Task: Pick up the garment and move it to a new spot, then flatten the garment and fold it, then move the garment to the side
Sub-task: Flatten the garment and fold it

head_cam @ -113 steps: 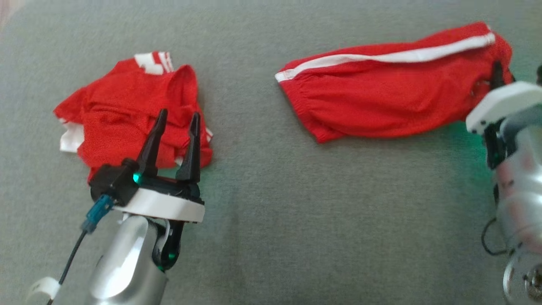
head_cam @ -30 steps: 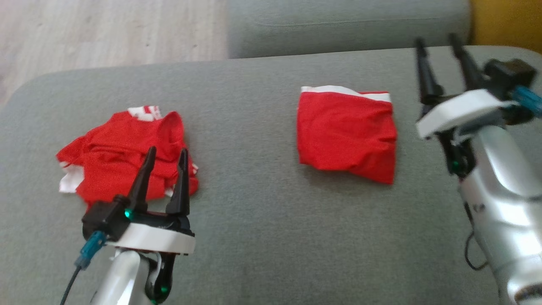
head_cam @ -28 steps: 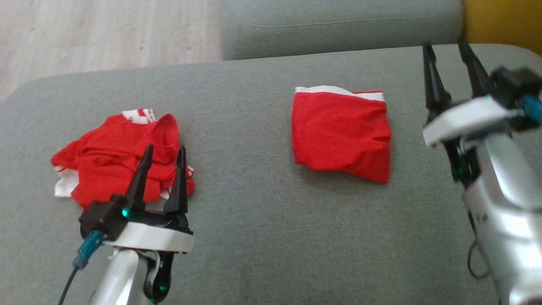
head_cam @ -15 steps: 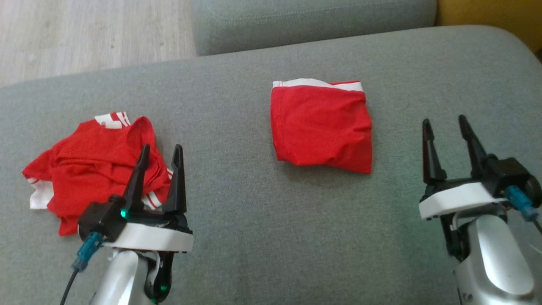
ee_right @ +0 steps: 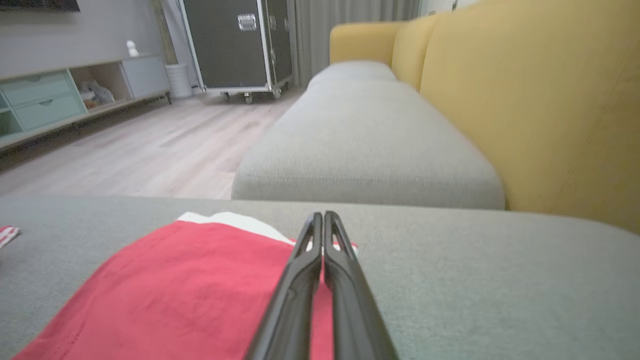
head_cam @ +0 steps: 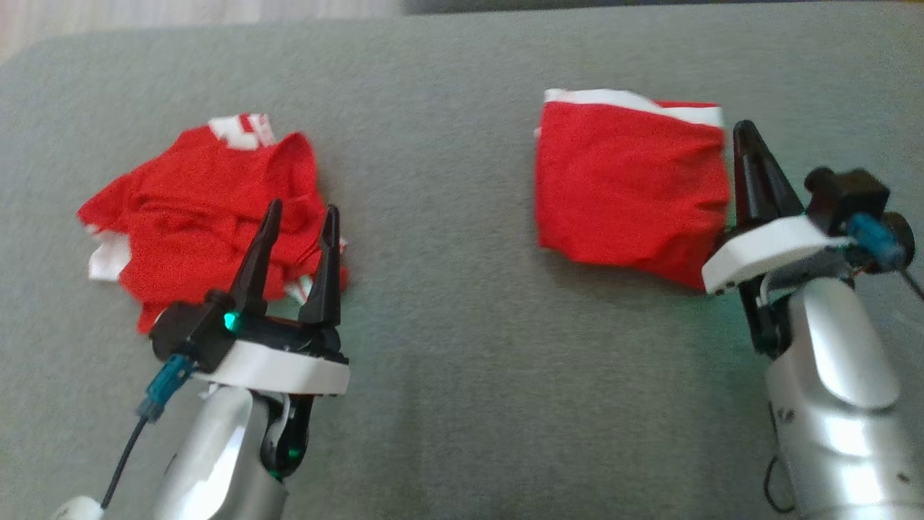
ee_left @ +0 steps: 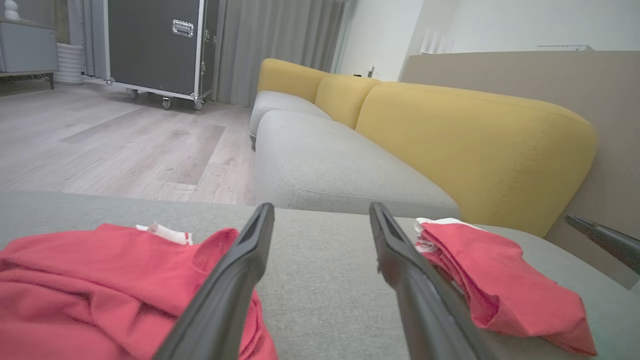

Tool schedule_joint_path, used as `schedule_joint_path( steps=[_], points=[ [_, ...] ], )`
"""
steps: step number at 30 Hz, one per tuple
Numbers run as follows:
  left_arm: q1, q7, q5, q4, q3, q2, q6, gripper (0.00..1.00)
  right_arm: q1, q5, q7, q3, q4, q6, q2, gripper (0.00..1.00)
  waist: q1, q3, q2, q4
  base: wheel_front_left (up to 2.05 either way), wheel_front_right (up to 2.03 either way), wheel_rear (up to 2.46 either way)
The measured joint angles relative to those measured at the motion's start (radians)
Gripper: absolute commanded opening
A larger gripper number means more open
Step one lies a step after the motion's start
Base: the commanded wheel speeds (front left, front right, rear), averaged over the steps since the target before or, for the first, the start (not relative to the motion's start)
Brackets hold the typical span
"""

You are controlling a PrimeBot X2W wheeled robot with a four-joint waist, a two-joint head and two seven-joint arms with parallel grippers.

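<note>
The garment (head_cam: 628, 188), red with a white band along its far edge, lies folded into a rough square on the grey sofa seat (head_cam: 447, 361). My right gripper (head_cam: 743, 130) is shut, its fingers pressed together along the garment's right edge. In the right wrist view the right gripper (ee_right: 320, 216) reaches over the red cloth (ee_right: 190, 285), with nothing visibly pinched between the fingers. My left gripper (head_cam: 302, 209) stands open at the near edge of a second, crumpled red garment (head_cam: 209, 209). The left wrist view has the left gripper (ee_left: 321, 210) with bare cushion between its fingers and the folded garment (ee_left: 495, 270) to its right.
A yellow backrest (ee_left: 450, 135) runs along the sofa's right side. A second grey cushion (ee_right: 365, 140) adjoins the far edge. Beyond lie a wooden floor (ee_left: 100, 140) and a black wheeled case (ee_left: 155, 45). Bare seat separates the two red garments.
The right gripper has shut and moved forward to the folded garment's right edge. The camera has tilted down. The left arm has stayed where it was.
</note>
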Motion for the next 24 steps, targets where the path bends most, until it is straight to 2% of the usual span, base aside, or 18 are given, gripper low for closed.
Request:
schedule_joint_path(
  steps=[10,15,18,24],
  points=[
    [-0.057,0.000,-0.024,0.001,-0.032,0.010,0.000,1.00,-0.181,-0.146,0.024,-0.162,0.346,0.000,-0.002,0.00,0.0001,0.092,0.0000,0.135,0.00,0.00,0.00],
    [-0.059,0.000,-0.024,0.007,-0.039,0.009,0.000,1.00,-0.238,-0.194,-0.038,-0.207,0.444,0.000,-0.006,0.00,0.0000,0.100,0.0000,0.165,0.00,0.00,0.00],
    [-0.059,0.000,-0.024,0.010,-0.039,0.009,0.000,1.00,-0.262,-0.138,-0.069,-0.141,0.486,0.000,-0.007,0.00,-0.0002,0.086,0.0000,0.163,0.00,0.00,0.00],
    [-0.058,0.000,-0.024,0.012,-0.039,0.008,0.000,1.00,-0.279,0.056,-0.079,0.137,0.492,0.000,-0.007,0.00,-0.0002,0.064,0.0000,0.148,0.00,0.00,0.00]
  ],
)
